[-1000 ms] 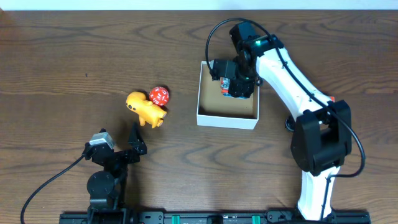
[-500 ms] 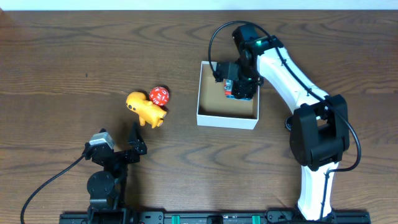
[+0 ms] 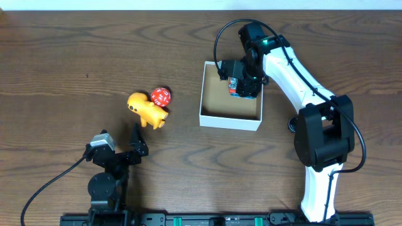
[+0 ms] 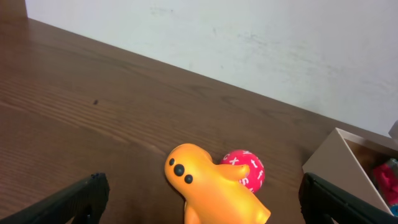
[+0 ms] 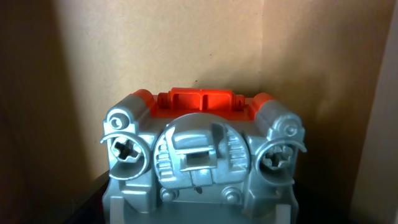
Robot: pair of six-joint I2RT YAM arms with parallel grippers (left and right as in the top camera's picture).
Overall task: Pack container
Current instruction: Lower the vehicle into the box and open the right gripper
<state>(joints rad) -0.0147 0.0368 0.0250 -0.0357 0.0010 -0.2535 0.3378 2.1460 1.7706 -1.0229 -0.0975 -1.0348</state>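
Observation:
The container [image 3: 229, 119], a white-walled box with a brown inside, stands right of the table's middle. My right gripper [image 3: 243, 83] is down in its far right corner, shut on a silver and red toy [image 3: 236, 88]. In the right wrist view this toy [image 5: 199, 155] fills the frame, with the box's brown inner walls [image 5: 186, 43] close behind it. An orange duck-like toy [image 3: 146, 110] and a red ball with white marks [image 3: 161, 96] lie touching, left of the box. My left gripper [image 3: 129, 154] is open and empty near the front edge, facing the duck toy [image 4: 214, 193], the ball [image 4: 249, 171] and the box corner [image 4: 339, 155].
The white right arm [image 3: 295, 69] arches over the table to the right of the box. A small black part [image 3: 293, 125] lies by the box's right side. A pale wall [image 4: 249, 37] rises behind the table's far edge.
My right gripper with the toy has shifted slightly right and farther back, into the box's far right corner. The left arm, duck toy and ball have not moved.

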